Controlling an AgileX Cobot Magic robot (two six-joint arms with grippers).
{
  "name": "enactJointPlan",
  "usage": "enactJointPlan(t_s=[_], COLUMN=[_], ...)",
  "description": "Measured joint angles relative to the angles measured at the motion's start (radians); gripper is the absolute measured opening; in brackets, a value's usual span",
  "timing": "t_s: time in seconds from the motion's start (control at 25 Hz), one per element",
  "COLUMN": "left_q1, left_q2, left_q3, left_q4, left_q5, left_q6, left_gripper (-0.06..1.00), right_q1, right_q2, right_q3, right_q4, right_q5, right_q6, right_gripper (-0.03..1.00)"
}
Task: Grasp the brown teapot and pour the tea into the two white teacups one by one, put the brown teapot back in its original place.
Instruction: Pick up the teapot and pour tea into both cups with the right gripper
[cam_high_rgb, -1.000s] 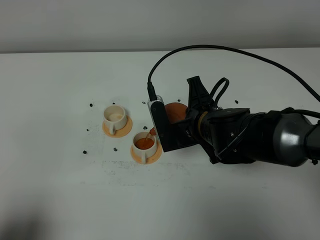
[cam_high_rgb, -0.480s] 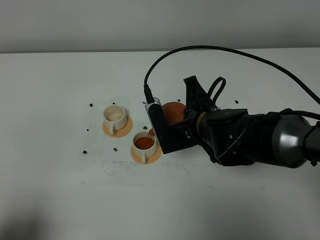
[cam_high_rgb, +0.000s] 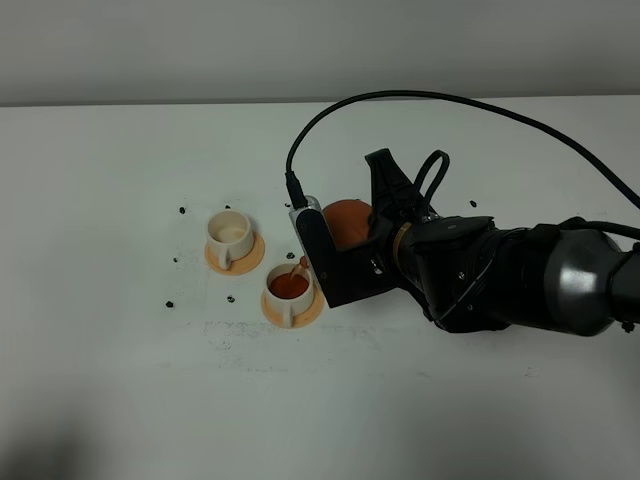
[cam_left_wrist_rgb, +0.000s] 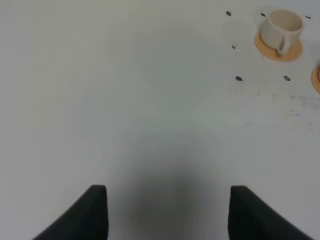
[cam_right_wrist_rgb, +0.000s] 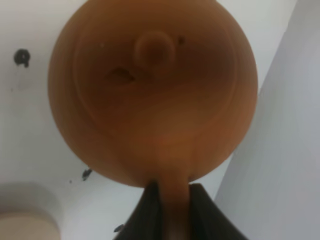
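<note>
The brown teapot (cam_high_rgb: 345, 221) hangs tilted above the table, with my right gripper (cam_right_wrist_rgb: 172, 220) shut on its loop handle (cam_right_wrist_rgb: 172, 200). In the right wrist view its lid knob (cam_right_wrist_rgb: 155, 47) faces the camera. Its spout (cam_high_rgb: 302, 262) points down over the nearer white teacup (cam_high_rgb: 290, 288), and a thin stream of tea runs into it. That cup holds dark reddish tea (cam_high_rgb: 290, 285). The farther white teacup (cam_high_rgb: 229, 233) looks empty on its orange saucer (cam_high_rgb: 254, 256) and also shows in the left wrist view (cam_left_wrist_rgb: 284, 26). My left gripper (cam_left_wrist_rgb: 170, 215) is open over bare table.
Small black marks (cam_high_rgb: 181, 211) dot the white table (cam_high_rgb: 120, 380) around the cups. The right arm (cam_high_rgb: 500, 275) and its cable (cam_high_rgb: 440, 98) cover the middle right. A pale beige shape (cam_right_wrist_rgb: 22, 225) shows under the teapot in the right wrist view.
The right arm has risen slightly and the teapot has tipped a little more over the nearer cup. The left gripper has not moved.
</note>
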Motion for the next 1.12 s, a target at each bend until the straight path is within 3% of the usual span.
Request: enactJointPlan(t_s=[1.12], left_q1=[0.0], left_q2=[0.0], left_q3=[0.0], left_q4=[0.0], left_q5=[0.0], left_q6=[-0.001], left_gripper=[0.5], right_q1=[0.0], right_q2=[0.0], right_q3=[0.0], right_q4=[-0.048], right_q5=[0.005], right_q6=[0.0], right_gripper=[0.08])
